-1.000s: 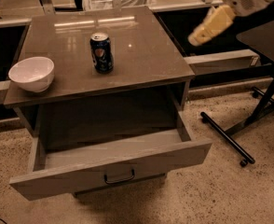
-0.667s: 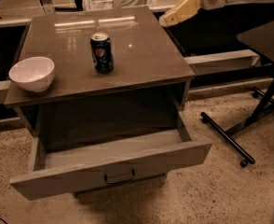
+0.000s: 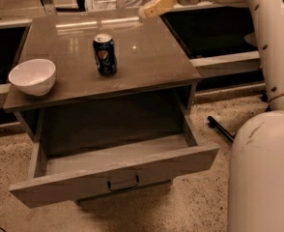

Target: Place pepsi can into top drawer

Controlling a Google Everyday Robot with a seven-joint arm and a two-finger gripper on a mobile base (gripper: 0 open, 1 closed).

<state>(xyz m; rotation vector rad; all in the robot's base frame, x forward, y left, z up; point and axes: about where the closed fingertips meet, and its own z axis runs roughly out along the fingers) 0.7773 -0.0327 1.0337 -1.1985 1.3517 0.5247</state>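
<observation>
The pepsi can (image 3: 105,55), dark blue with a silver top, stands upright on the cabinet top (image 3: 147,57), left of centre. The top drawer (image 3: 118,174) is pulled out wide below the cabinet top, with nothing showing inside, and its dark bail handle (image 3: 123,183) sits at the front centre. My gripper (image 3: 154,7), cream coloured, hovers over the back right part of the cabinet top. It is behind and to the right of the can and well apart from it. It holds nothing that I can see.
A white bowl (image 3: 32,76) sits on the cabinet top's left edge. My white arm (image 3: 265,52) comes down the right side to a large white body (image 3: 262,178). A dark bar (image 3: 221,128) lies on the speckled floor right of the cabinet.
The gripper has swung left from beyond the cabinet's right side to over its back right corner. The arm and body now fill the right side. The can, bowl and drawer have not moved.
</observation>
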